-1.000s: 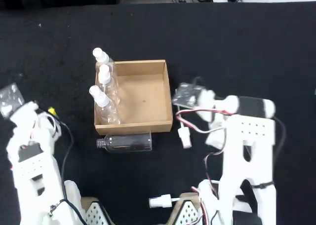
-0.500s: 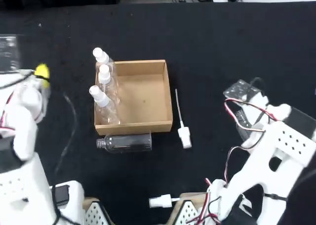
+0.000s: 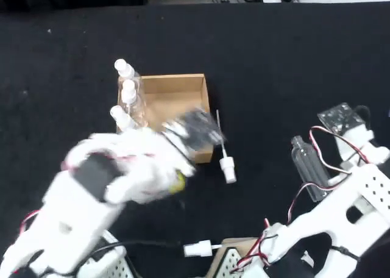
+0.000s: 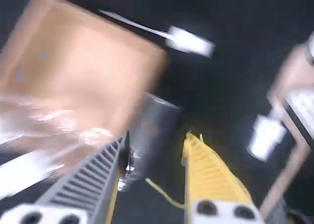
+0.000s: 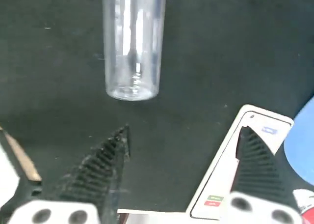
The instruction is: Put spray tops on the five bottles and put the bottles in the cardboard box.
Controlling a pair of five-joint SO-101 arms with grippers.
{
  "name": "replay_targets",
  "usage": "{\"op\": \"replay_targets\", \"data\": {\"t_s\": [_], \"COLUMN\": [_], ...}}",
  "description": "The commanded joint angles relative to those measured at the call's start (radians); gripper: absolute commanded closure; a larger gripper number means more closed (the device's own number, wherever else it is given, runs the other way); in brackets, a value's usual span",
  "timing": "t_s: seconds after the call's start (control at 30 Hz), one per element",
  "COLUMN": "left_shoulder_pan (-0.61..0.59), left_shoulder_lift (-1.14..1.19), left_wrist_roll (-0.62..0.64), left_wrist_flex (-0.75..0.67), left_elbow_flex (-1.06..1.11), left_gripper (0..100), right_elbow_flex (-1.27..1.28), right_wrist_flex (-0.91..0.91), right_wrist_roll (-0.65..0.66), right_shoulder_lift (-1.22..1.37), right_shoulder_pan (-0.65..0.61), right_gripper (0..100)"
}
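The left arm [image 3: 103, 180] has swung in from the table's left edge and now lies across the front of the cardboard box [image 3: 177, 98]; the right arm [image 3: 359, 199] has drawn back toward the right side; beside it an uncapped bottle [image 3: 308, 168], partly hidden earlier, lies on the black table [image 3: 274, 58]. In the left wrist view the left gripper [image 4: 156, 140] has its fingers spread, with a blurred grey shape between them that I cannot identify; whether it touches them is unclear. The right gripper [image 5: 184, 133] is also spread wide and holds nothing; the uncapped bottle lies just ahead of it, apart from it. Three capped bottles [image 3: 129, 95] stand along the box's left wall; one spray top [image 3: 228, 167] lies just right of the box; another spray top [image 3: 196, 249] lies near the table's front edge.
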Motion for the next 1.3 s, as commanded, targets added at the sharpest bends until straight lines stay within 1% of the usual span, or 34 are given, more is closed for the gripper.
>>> {"op": "replay_targets", "data": {"t_s": [0.0,0.07,0.17,0.23,0.3,0.4,0.47,0.6,0.67,0.83,0.9,1.03,1.2,1.27], "left_shoulder_pan": [0.2,0.245,0.285,0.315,0.34,0.346,0.344,0.355,0.387,0.538,0.581,0.591,0.591,0.591], "left_shoulder_lift": [0.117,0.152,0.176,0.176,0.175,0.175,0.175,0.175,0.175,0.184,0.187,0.187,0.187,0.187], "left_wrist_roll": [-0.003,0.046,0.16,0.201,0.219,0.219,0.216,0.216,0.218,0.219,0.219,0.219,0.219,0.219], "left_wrist_flex": [-0.032,-0.101,-0.21,-0.281,-0.328,-0.382,-0.414,-0.419,-0.416,-0.423,-0.434,-0.508,-0.646,-0.68], "left_elbow_flex": [0.124,0.188,0.271,0.329,0.387,0.476,0.53,0.553,0.555,0.559,0.561,0.588,0.69,0.711], "left_gripper": [83,83,83,82,79,77,77,76,76,76,76,76,77,77], "right_elbow_flex": [-0.001,-0.022,-0.081,-0.125,-0.168,-0.225,-0.254,-0.303,-0.32,-0.335,-0.335,-0.335,-0.335,-0.335], "right_wrist_flex": [-0.078,-0.086,-0.086,-0.086,-0.086,-0.081,-0.078,-0.078,-0.078,-0.08,-0.08,-0.086,-0.086,-0.086], "right_wrist_roll": [0.057,0.072,0.089,0.091,0.091,0.106,0.129,0.138,0.138,0.138,0.138,0.138,0.138,0.138], "right_shoulder_lift": [0.054,0.101,0.176,0.226,0.274,0.338,0.374,0.43,0.452,0.484,0.486,0.486,0.486,0.486], "right_shoulder_pan": [0.083,0.109,0.143,0.163,0.181,0.212,0.233,0.262,0.262,0.264,0.264,0.267,0.267,0.267], "right_gripper": [69.1,69.1,69.1,69.1,69.1,69.1,69.1,69.1,69.1,69.1,69.1,69.1,69.1,69.1]}}
